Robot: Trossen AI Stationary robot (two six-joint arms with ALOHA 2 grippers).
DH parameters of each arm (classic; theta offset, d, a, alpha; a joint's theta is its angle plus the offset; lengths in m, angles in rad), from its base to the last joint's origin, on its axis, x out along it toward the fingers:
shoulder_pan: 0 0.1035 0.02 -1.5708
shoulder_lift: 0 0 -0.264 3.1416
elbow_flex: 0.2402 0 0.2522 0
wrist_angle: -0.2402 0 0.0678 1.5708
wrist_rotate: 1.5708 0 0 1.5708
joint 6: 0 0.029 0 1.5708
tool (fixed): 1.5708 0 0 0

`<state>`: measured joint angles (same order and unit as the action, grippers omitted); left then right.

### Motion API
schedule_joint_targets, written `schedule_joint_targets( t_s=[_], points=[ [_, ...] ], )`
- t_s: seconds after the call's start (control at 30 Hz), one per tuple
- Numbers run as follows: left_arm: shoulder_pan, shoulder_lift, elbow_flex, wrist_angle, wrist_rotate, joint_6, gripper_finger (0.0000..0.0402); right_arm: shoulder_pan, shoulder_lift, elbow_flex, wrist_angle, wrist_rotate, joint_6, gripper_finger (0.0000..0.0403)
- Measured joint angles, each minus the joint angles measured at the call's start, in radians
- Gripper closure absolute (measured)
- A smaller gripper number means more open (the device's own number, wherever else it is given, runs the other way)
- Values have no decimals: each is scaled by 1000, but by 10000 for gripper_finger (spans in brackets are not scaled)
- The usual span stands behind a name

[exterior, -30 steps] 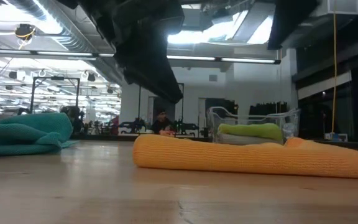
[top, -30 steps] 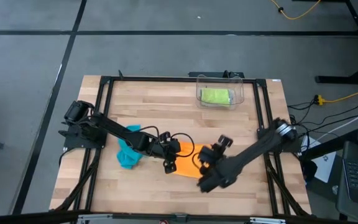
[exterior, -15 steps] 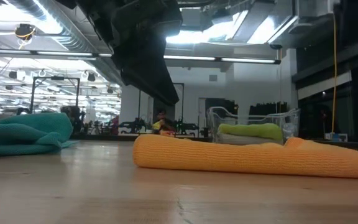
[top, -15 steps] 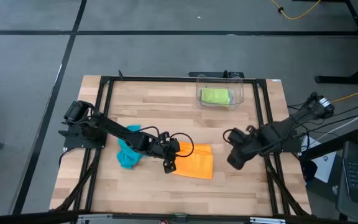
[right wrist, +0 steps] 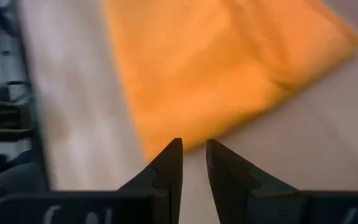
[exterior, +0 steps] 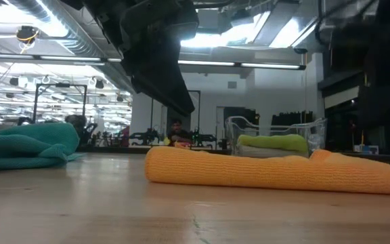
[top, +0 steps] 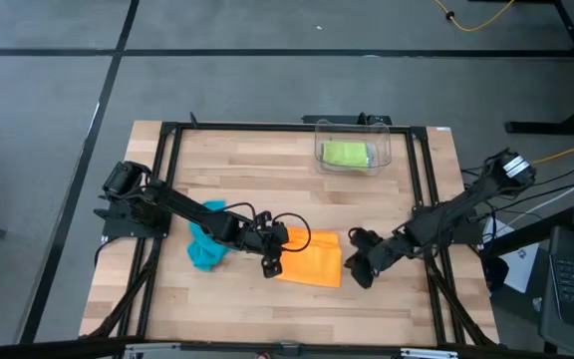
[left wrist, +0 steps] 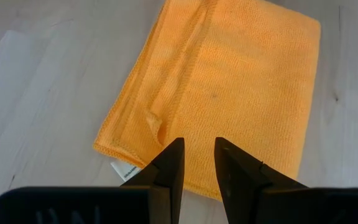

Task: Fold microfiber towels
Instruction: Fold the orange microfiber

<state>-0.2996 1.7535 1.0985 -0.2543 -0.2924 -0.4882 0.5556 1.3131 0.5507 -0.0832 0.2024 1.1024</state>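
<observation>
The orange towel lay folded flat mid-surface, between both grippers. The left gripper hovered over its edge, the right gripper just beside it, each with jaws narrowly parted, empty. Soft, light, limp: best pinched at a corner.

Right wrist view motion-blurred; orange towel edges smeared. Teal towel partly hidden under left arm.

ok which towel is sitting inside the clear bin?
The lime green towel, folded inside the clear plastic bin at the table's far side. The orange towel and the bunched teal towel both lie out on the bare wood.
</observation>
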Motion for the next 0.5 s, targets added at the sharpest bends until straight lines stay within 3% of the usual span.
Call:
schedule_joint_targets(
  t_s=[0.27,0.5],
  points=[
    [0,0,-1,-4,-12,1,321,-27,60,-34,12,26,68,323],
    [0,0,-1,-7,-13,2,321,-77,66,-20,21,75,72,262]
  ],
)
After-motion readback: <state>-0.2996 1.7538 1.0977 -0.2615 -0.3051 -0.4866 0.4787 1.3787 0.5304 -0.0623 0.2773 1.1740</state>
